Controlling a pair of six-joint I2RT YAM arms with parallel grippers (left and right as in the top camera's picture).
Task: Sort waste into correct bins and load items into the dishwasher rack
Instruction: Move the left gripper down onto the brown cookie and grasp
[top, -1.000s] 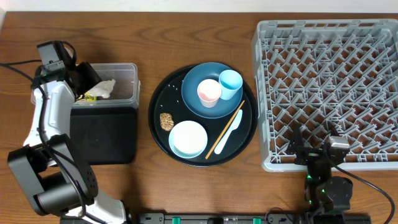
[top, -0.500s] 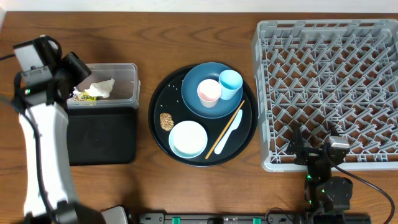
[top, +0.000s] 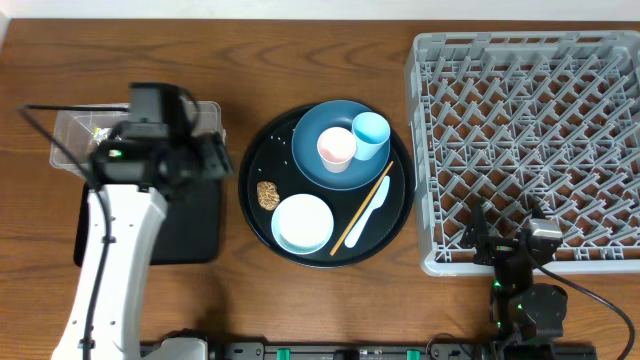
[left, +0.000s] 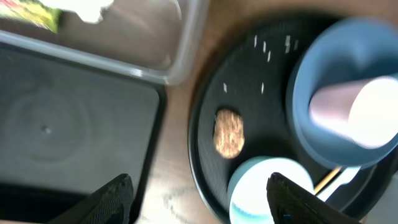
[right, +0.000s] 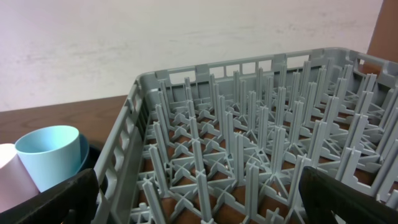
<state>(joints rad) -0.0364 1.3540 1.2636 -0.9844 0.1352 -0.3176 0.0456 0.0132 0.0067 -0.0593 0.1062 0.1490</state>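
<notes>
My left gripper (top: 216, 160) (left: 202, 202) hangs open and holds nothing, over the strip of table between the bins and the round black tray (top: 258, 228). Just ahead of it lies the brown cookie lump (left: 228, 132) (top: 267, 193), beside the pale bowl (top: 302, 222) (left: 264, 186). The dark blue dish (top: 318, 122) holds the pink cup (top: 335, 148) and light blue cup (top: 371, 132). A chopstick (top: 362, 208) and white knife (top: 374, 208) lie on the tray. Rice grains (left: 267, 46) dot it. The wrapper (left: 34, 14) and tissue (left: 93, 7) are in the clear tub (left: 143, 43). My right gripper (top: 508, 248) (right: 199, 208) is open at the dishwasher rack's (top: 530, 130) near edge.
The flat black rectangular tray (top: 190, 225) (left: 62, 124) lies in front of the clear tub (top: 70, 140), under my left arm. The rack's pegs (right: 249, 143) fill the right wrist view, with the light blue cup (right: 50, 155) to its left.
My left arm has swung from the middle of the clear tub rightward toward the round tray's left edge, its jaws spreading wider. The right arm has stayed still.
</notes>
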